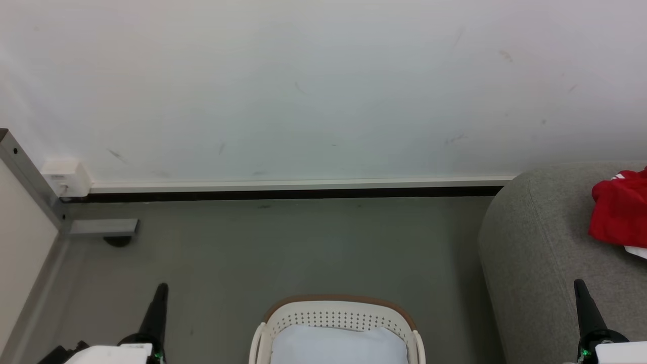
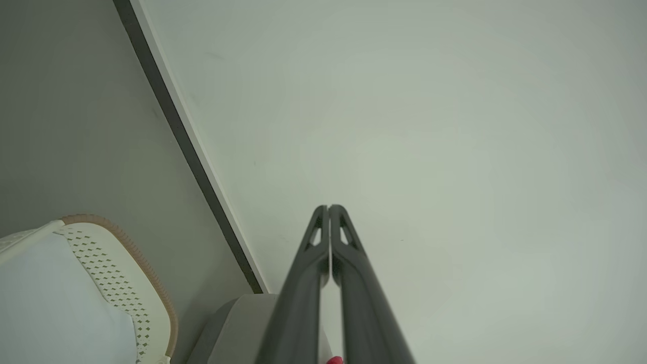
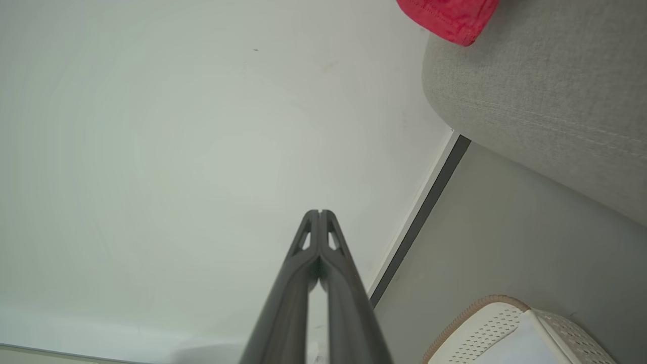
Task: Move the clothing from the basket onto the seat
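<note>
Red clothing [image 1: 620, 212] lies on the grey seat [image 1: 536, 263] at the right edge of the head view; a red edge of the clothing [image 3: 447, 17] shows on the seat [image 3: 541, 96] in the right wrist view. The cream basket [image 1: 336, 316] with its brown rim stands on the floor at bottom centre, showing pale bluish-white lining inside. My left gripper [image 1: 162, 289] is shut at the lower left, left of the basket. My right gripper [image 1: 579, 284] is shut at the lower right, over the seat. Both hold nothing, as each wrist view shows: left gripper [image 2: 328, 207], right gripper [image 3: 319, 212].
A pale wall with a dark skirting strip [image 1: 293, 193] runs behind the grey floor [image 1: 303, 247]. A metal frame leg [image 1: 101, 227] and a white wall box [image 1: 64, 177] stand at the left. The basket [image 2: 116, 283] and basket [image 3: 500, 328] also appear in the wrist views.
</note>
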